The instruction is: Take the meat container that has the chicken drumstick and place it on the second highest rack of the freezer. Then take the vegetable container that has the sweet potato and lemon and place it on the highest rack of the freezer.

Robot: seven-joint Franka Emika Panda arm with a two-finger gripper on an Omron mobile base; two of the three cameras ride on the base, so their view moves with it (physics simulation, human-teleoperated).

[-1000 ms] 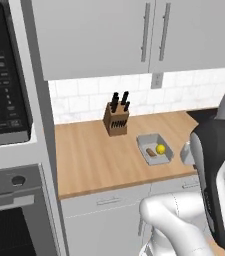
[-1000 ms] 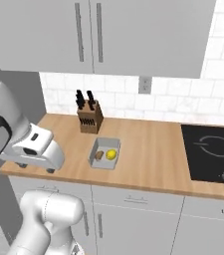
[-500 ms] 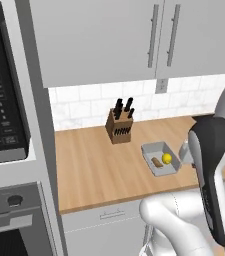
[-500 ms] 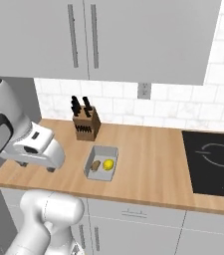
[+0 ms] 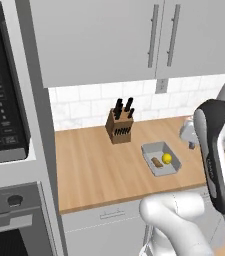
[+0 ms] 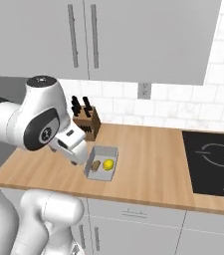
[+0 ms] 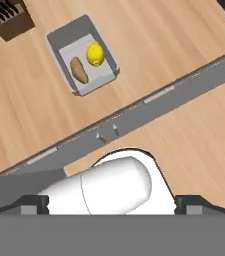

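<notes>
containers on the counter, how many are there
1: the grey vegetable container sits on the wooden counter right of the knife block, holding the sweet potato and the lemon.

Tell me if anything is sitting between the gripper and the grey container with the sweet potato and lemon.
Nothing visible does. The grey container sits alone on open counter, holding the sweet potato and lemon. The knife block stands behind it, apart. The gripper is open, above the counter's front edge.

sweet potato beside lemon in container; knife block behind
</notes>
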